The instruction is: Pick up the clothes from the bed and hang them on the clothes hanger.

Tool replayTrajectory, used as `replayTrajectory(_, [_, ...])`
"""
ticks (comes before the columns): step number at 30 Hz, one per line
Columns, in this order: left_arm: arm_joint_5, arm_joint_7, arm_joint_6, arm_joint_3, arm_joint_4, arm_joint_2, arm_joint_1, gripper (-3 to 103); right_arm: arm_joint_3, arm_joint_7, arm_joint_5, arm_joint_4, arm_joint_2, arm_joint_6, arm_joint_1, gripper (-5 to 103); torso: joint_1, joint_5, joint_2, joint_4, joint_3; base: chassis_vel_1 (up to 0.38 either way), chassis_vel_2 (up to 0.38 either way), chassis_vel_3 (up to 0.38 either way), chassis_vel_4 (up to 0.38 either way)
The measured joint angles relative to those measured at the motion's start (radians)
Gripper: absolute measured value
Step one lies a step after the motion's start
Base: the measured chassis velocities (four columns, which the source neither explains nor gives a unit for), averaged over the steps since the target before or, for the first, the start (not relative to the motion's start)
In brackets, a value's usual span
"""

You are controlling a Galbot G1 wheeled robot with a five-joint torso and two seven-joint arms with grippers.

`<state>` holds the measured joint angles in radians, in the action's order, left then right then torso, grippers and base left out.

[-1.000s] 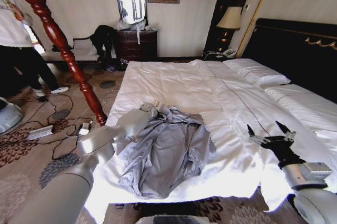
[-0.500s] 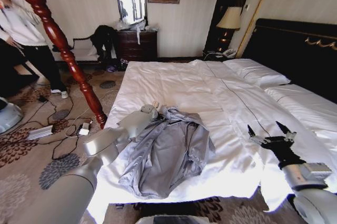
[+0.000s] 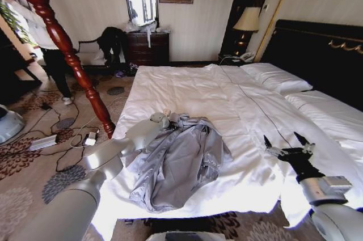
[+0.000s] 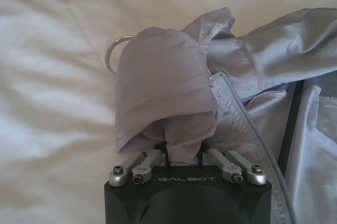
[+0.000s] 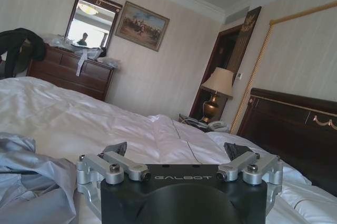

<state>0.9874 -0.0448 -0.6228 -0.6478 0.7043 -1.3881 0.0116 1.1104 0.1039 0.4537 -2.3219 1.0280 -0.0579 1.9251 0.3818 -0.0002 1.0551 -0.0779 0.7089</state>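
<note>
The clothes (image 3: 180, 164), a silvery-grey jacket, lie rumpled on the near left part of the white bed (image 3: 187, 85). My left gripper (image 3: 163, 118) is at the jacket's collar end. In the left wrist view it (image 4: 181, 149) is shut on a bunched fold of the clothes (image 4: 163, 87), which covers its fingertips. The clothes hanger sits inside the jacket: its wire hook (image 4: 111, 54) pokes out by the collar and a black bar (image 4: 290, 124) shows in the opening. My right gripper (image 3: 285, 142) hovers open over the bed's near right edge, seen empty in its wrist view (image 5: 176, 153).
A tall reddish-brown wooden pole stand (image 3: 68, 54) rises left of the bed. Cables and a power strip (image 3: 62, 136) lie on the carpet beside it. The black headboard (image 3: 317, 48) and pillows (image 3: 275, 76) are at the right; a dresser (image 3: 147, 48) stands by the far wall.
The jacket's body has drawn in and shifted slightly left under the left gripper's hold. The right gripper has barely moved.
</note>
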Motion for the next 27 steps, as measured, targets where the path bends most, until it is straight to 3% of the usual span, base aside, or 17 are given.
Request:
replayTrajectory(5, [-0.003, 0.020, 0.020, 0.007, 0.091, 0.062, 0.001, 24, -0.010, 0.001, 0.002, 0.008, 0.007, 0.006, -0.002, 100, 0.000, 0.0000, 0.000, -0.0001, 0.000, 0.000, 0.000, 0.000, 0.000])
replayTrajectory(12, [-0.069, 0.015, 0.088, 0.010, 0.295, 0.223, -0.016, 24, -0.045, 0.006, -0.001, 0.013, 0.021, 0.015, -0.018, 100, 0.000, -0.0001, 0.000, 0.0006, 0.000, 0.000, 0.000, 0.000, 0.000])
replayTrajectory(19, [-0.007, 0.034, 0.105, -0.004, 0.511, 0.361, -0.047, 24, -0.079, 0.007, -0.013, 0.005, 0.055, 0.026, -0.027, 100, 0.000, -0.0001, 0.000, -0.0002, 0.000, 0.000, 0.000, 0.000, 0.000])
replayTrajectory(21, [-0.001, 0.038, 0.105, -0.006, 0.533, 0.373, -0.051, 24, -0.082, 0.007, -0.014, 0.004, 0.057, 0.026, -0.028, 100, 0.000, -0.0002, 0.000, -0.0002, 0.000, 0.000, 0.000, 0.000, 0.000])
replayTrajectory(24, [0.025, 0.060, 0.101, -0.012, 0.670, 0.461, -0.073, 24, -0.102, 0.009, -0.016, 0.000, 0.066, 0.027, -0.043, 100, 0.000, 0.0000, 0.000, -0.0003, 0.000, 0.000, 0.000, 0.000, 0.000])
replayTrajectory(27, [0.025, 0.063, 0.102, -0.012, 0.710, 0.500, -0.079, 24, -0.109, 0.010, -0.017, -0.002, 0.070, 0.026, -0.047, 100, 0.000, 0.0000, 0.000, -0.0002, 0.000, 0.000, 0.000, 0.000, 0.000])
